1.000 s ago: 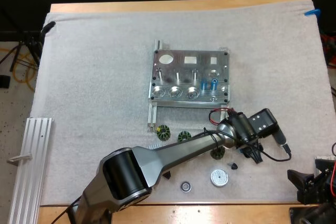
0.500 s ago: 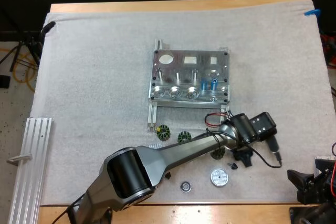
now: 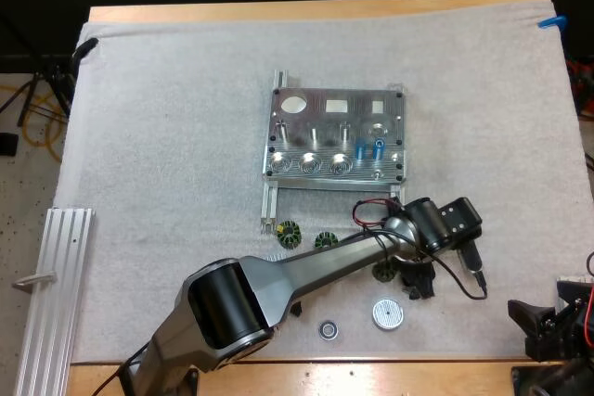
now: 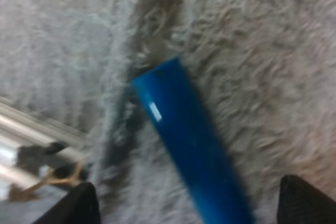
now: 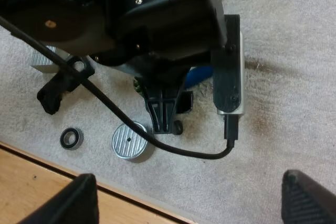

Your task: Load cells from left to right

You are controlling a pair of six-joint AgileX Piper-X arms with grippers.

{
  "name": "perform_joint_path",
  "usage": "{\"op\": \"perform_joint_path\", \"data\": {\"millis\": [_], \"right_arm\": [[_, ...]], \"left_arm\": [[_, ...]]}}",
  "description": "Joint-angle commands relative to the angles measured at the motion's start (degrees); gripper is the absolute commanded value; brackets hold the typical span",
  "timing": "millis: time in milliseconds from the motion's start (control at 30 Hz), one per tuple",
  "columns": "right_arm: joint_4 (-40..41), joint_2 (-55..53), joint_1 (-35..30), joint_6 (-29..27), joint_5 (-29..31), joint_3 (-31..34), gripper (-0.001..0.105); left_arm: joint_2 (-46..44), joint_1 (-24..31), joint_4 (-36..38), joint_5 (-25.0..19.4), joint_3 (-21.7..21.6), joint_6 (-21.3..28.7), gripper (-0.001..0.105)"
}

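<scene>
Lower right of centre in the high view, my left claw (image 3: 417, 281) hangs open astride a blue cell (image 4: 181, 145) on the mat (image 3: 167, 136); my right claw (image 5: 195, 201) gapes empty.

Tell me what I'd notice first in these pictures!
The big silver left arm stretches across the white mat, its open left gripper over a bright blue cylinder lying there. Beyond sits a shiny metal fixture holding two more blue cylinders.

A lab workbench: metal fixture (image 3: 335, 136), aluminium rail (image 3: 56, 285), white mat (image 3: 167, 136)
</scene>
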Motion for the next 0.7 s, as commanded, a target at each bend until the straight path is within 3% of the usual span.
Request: {"op": "perform_joint_path", "data": {"millis": [0,167,433,667], "right_arm": [[-0.3,-0.2,0.0,-0.2,-0.2,0.0,0.070],[-0.3,-0.2,0.0,-0.4,-0.2,0.0,0.070],[-1.1,-0.2,0.0,-0.6,-0.2,0.0,0.070],[-1.7,-0.2,0.0,-0.6,-0.2,0.0,0.070]], "left_arm": [[-0.1,0.4,-0.6,3.8,0.0,-1.8,0.063],[-0.1,3.4,-1.2,10.1,0.0,-3.1,0.048],[-0.1,5.5,0.1,15.4,-0.3,-4.7,0.047],[-0.1,5.2,0.7,16.0,-0.3,-5.7,0.047]]}}
